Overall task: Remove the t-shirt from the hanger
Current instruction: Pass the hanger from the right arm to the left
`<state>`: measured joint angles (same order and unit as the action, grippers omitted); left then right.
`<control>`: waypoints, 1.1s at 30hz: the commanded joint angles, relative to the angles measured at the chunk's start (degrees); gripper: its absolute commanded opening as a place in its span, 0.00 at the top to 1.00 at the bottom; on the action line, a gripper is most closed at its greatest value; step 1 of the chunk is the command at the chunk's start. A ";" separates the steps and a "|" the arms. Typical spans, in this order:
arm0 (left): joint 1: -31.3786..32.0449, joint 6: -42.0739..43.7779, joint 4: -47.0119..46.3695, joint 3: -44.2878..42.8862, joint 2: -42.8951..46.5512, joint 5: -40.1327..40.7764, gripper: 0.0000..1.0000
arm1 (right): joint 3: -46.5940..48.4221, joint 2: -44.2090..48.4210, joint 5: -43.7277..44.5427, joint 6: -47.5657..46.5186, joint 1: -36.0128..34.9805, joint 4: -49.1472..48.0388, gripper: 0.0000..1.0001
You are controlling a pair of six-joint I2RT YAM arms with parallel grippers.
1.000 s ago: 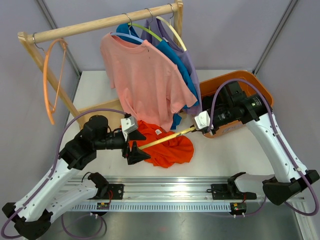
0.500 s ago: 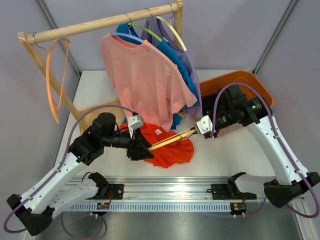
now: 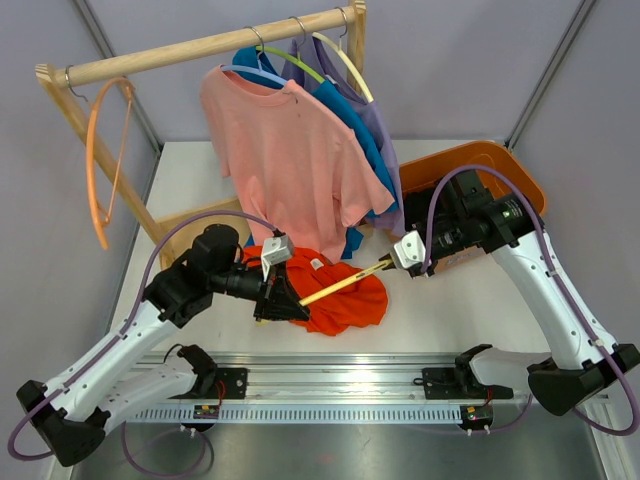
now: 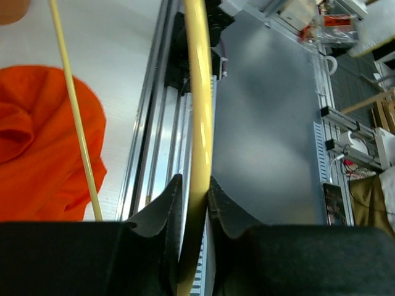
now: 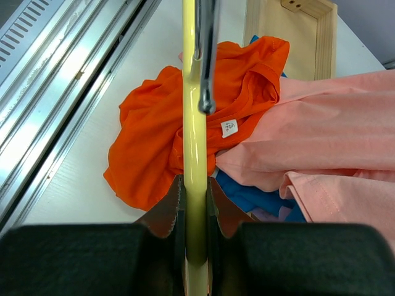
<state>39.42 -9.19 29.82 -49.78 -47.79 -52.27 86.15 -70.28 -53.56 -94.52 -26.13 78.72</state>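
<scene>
Since a second ago the left pincer (image 4: 194,185) has closed, and now it clenches one end of the single yellow hanger (image 3: 340,282); the right pincer (image 5: 194,185) grasps the other end. The hanger runs from lower left to upper right above the one orange t-shirt (image 3: 350,305), crumpled on the bench (image 3: 450,310).

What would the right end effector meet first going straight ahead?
Likely the metal hook of the yellow hanger that the right end effector grips; beyond, the orange t-shirt. Depth is unclear.
</scene>
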 commanded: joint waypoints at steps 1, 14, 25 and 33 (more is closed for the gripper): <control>-0.22 -1.44 0.50 -1.28 0.33 -0.81 0.96 | -0.19 1.64 -2.51 0.04 -0.50 11.11 1.00; -0.22 -18.50 -3.99 -2.77 3.14 -9.87 1.00 | -2.12 2.95 -8.75 13.03 -0.50 3.31 0.74; -0.22 -10.07 9.89 -8.57 4.19 -0.91 1.00 | -0.01 5.68 1.24 36.41 -0.41 -14.89 0.26; -0.22 -4.97 19.64 -15.43 8.59 -2.83 1.00 | -1.16 7.61 5.21 41.86 9.67 -20.62 0.24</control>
<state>39.31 -17.98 46.76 -61.25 -41.32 -53.17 84.31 -63.51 -50.81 -57.30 -19.64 62.04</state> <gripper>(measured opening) 0.105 0.758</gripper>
